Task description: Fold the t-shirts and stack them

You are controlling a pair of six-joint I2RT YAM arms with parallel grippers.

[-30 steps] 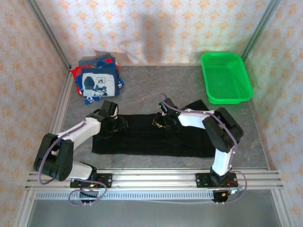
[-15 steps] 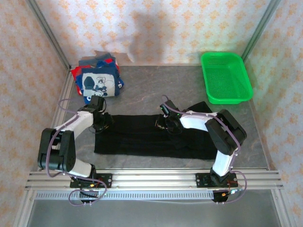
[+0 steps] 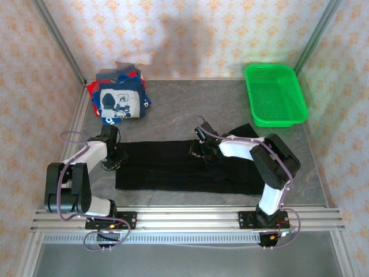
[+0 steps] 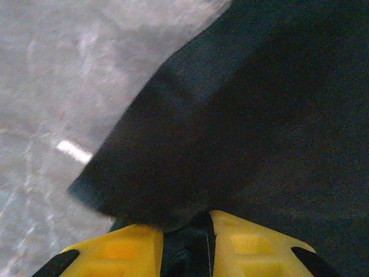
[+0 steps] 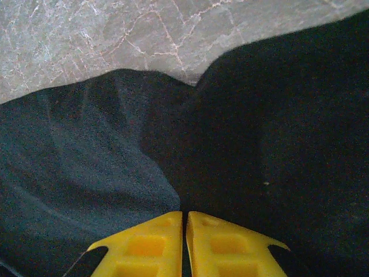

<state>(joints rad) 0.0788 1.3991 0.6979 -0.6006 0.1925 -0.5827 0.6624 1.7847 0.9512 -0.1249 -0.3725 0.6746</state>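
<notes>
A large black t-shirt (image 3: 173, 170) lies as a long flat strip across the middle of the table. My left gripper (image 3: 113, 157) sits at the strip's far-left upper corner. In the left wrist view that gripper (image 4: 185, 222) is part open over the black cloth (image 4: 259, 115). My right gripper (image 3: 200, 151) rests at the strip's upper edge near the middle. Its yellow fingers (image 5: 147, 245) stand almost together, and a fold of the black cloth (image 5: 277, 127) is pinched in the right gripper (image 5: 184, 214). Folded t-shirts (image 3: 119, 99) are piled at the back left, a navy one with a white cartoon print on top.
A bright green mesh basket (image 3: 275, 94) stands at the back right. Grey marbled table (image 3: 179, 109) lies bare between the pile and the basket. Metal rails (image 3: 184, 218) run along the near edge, and patterned walls close in the sides.
My left gripper has swung leftward along the shirt's upper edge, out to its left corner, with its fingers part open. The right gripper has hardly moved.
</notes>
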